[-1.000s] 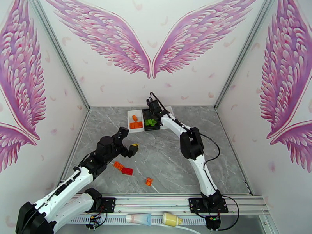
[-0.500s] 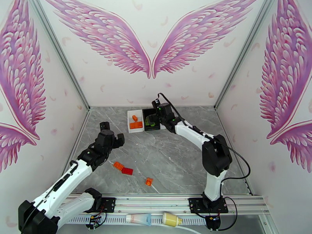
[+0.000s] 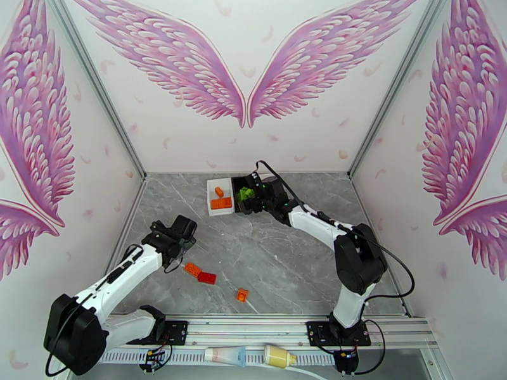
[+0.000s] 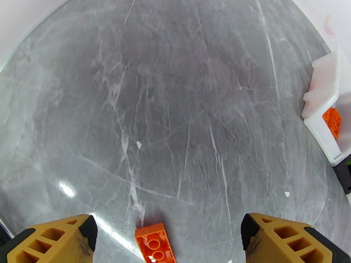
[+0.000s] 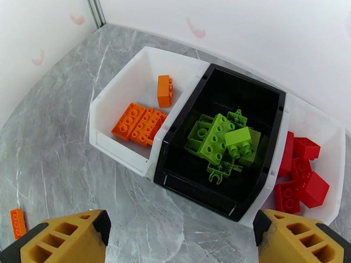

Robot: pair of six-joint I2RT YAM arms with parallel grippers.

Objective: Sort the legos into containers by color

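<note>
Where the arm bases sit, well nearer than the black box (image 3: 237, 207): a white tube (image 3: 225, 356) and a cream bottle (image 3: 279, 356) lie side by side, and any print on them is too small to read.
Loose legos: three lie on the grey table (image 3: 285, 261), all well nearer than the black box. An orange lego (image 3: 241, 295) is nearest. Next comes a red lego (image 3: 206, 278), with a second orange lego (image 3: 192, 269) just beside it on its left.
Left gripper (image 4: 167, 228): it is nearer than the black box and well off to its left. Its fingers are spread wide with nothing pinched, and an orange brick (image 4: 154, 244) lies on the table under the gap.
Right gripper (image 5: 180, 221): it hangs just nearer than the black box, above its near wall. Its fingers are spread and empty.
Black box: it is the middle of three joined containers and holds a heap of green legos (image 5: 219, 143).
Left white box (image 5: 94, 128): it is joined to the black box's left wall. It holds three orange legos (image 5: 140, 123), two lying flat and touching, with one farther back.
Right white box (image 5: 320, 121): it is joined to the black box's right wall and holds red legos (image 5: 302, 176) piled together.
Back wall, beyond the black box: it bears painted pink wings (image 3: 244, 77).
</note>
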